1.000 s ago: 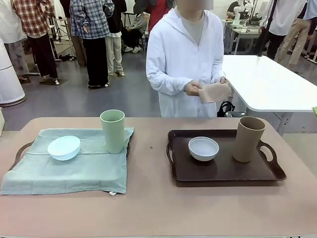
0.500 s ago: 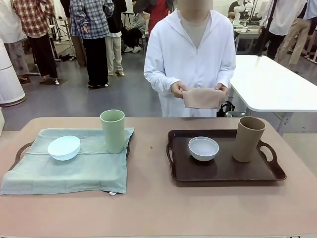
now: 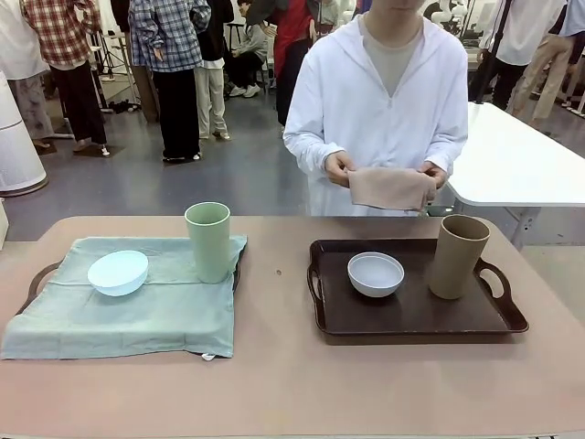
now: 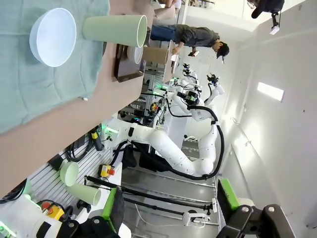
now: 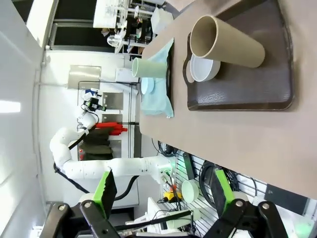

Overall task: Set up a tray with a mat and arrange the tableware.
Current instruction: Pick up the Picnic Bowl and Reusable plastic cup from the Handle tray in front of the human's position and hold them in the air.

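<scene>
1. The table [image 3: 283, 384] carries all the things and lies well ahead of both pairs of jaws.
2. A person [image 3: 384, 101] stands at the far side, farther from the jaws than any thing on the table. Both hands [image 3: 338, 166] hold a tan cloth [image 3: 391, 187] in front of the body.
3. The dark brown tray [image 3: 411, 315] lies well ahead of the right jaws and apart from them.
4. The green mat [image 3: 128, 311] is spread over a second tray [image 3: 37, 279], of which a handle shows; it lies well ahead of the left jaws.
5. The tan brown tumbler [image 3: 457, 258] stands upright on the dark brown tray. The light green tumbler [image 3: 209, 242] stands upright on the mat, at the edge far from the jaws.
6. The greyish white bowl [image 3: 376, 273] sits on the dark brown tray beside the tan brown tumbler. The pale blue bowl [image 3: 118, 272] sits on the mat, near the light green tumbler.
7. The left jaws stand wide apart, green pads [image 4: 115, 208] facing, and nothing is between them. The right jaws stand wide apart too and grip nothing.
</scene>
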`<action>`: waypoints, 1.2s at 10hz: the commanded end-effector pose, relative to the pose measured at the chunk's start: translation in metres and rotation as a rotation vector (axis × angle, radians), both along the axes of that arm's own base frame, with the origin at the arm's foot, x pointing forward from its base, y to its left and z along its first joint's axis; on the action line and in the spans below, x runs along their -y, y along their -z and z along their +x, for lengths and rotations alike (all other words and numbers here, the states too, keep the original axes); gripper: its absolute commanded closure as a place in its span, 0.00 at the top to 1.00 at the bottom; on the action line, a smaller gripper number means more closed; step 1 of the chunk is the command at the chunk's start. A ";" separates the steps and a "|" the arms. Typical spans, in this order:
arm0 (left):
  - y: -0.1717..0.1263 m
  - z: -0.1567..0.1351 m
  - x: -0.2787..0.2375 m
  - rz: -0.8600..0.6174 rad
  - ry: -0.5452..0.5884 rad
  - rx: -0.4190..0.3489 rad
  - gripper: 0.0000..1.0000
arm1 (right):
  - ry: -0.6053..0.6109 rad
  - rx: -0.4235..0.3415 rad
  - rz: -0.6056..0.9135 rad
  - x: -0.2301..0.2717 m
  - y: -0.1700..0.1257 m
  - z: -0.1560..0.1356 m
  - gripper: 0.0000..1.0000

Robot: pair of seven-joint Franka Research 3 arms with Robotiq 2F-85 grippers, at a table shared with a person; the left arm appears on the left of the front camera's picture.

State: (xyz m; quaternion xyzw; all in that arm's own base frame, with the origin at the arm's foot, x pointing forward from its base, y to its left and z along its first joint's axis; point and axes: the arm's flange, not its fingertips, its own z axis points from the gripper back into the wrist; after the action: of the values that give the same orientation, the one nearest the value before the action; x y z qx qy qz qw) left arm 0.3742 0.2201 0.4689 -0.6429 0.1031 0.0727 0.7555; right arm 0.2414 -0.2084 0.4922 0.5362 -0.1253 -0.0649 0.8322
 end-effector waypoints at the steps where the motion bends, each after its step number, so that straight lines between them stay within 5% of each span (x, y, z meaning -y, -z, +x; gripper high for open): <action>1: 0.004 -0.002 -0.002 -0.007 -0.006 -0.007 1.00 | 0.001 0.006 0.005 0.003 0.001 -0.003 1.00; 12: 0.004 -0.002 -0.002 -0.007 -0.006 -0.007 1.00 | 0.001 0.006 0.005 0.003 0.001 -0.003 1.00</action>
State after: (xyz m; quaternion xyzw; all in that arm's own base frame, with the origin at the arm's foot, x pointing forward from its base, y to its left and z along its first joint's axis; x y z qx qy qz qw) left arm 0.3740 0.2221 0.4653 -0.6439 0.1049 0.0767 0.7540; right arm 0.2386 -0.2102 0.4923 0.5329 -0.1247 -0.0719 0.8339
